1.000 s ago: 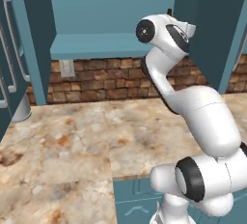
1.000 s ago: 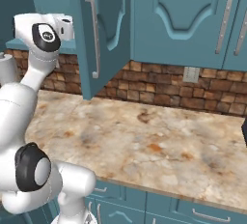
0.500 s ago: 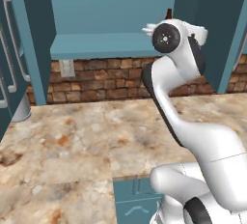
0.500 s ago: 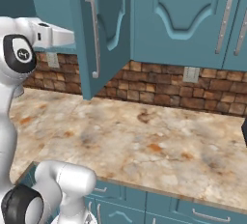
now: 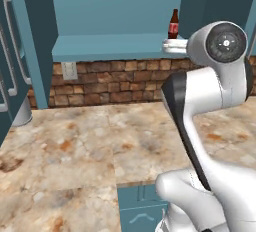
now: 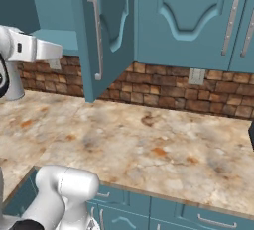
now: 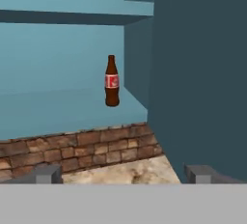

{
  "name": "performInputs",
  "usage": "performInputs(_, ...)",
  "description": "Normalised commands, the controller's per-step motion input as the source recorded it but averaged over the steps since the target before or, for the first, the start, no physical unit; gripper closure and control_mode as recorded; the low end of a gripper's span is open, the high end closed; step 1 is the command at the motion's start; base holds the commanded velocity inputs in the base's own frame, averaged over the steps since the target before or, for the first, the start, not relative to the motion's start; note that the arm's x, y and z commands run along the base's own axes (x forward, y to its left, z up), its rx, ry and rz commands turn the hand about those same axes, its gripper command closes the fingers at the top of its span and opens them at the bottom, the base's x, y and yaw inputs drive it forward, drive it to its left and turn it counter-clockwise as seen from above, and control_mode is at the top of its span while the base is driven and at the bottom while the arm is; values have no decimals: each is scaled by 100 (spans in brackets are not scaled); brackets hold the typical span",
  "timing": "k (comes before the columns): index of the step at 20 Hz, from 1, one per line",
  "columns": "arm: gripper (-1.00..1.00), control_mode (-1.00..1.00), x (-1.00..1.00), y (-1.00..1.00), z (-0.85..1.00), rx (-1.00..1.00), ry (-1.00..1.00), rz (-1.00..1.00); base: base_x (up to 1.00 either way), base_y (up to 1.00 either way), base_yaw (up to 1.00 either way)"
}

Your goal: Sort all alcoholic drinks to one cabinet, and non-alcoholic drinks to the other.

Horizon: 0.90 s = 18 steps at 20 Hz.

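Withdrawn, gripper (image 7: 120, 174) gapes before glossy brown bottle (image 7: 112, 81) on shelf (image 7: 58, 109).

Cola bottle (image 5: 173, 25) base behind arm

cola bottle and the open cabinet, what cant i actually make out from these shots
- Brown bottle: label text too small to read in the hand view; in the left base view its base is hidden behind the arm's hand.
- Gripper: just the fingertips show, set wide apart and empty; the bottom edge cuts off the rest.
- Open cabinet: upper shelf cut off by the top edge in the left base view.
- Cabinet door blocks the interior in the right base view.
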Motion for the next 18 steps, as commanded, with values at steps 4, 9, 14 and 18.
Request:
performInputs(4, -100, -100, -97, 12, 0, 6, 22, 9, 0, 0, 0)
performInputs(9, -100, -100, -70, 2, -5, 7, 20, 5, 0, 0, 0)
performInputs(14, -100, -100, -13, 0, -34, 7, 26, 0, 0, 0, 0)
performInputs(18, -100, -100, 0, 0, -54, 4, 20, 0, 0, 0, 0)
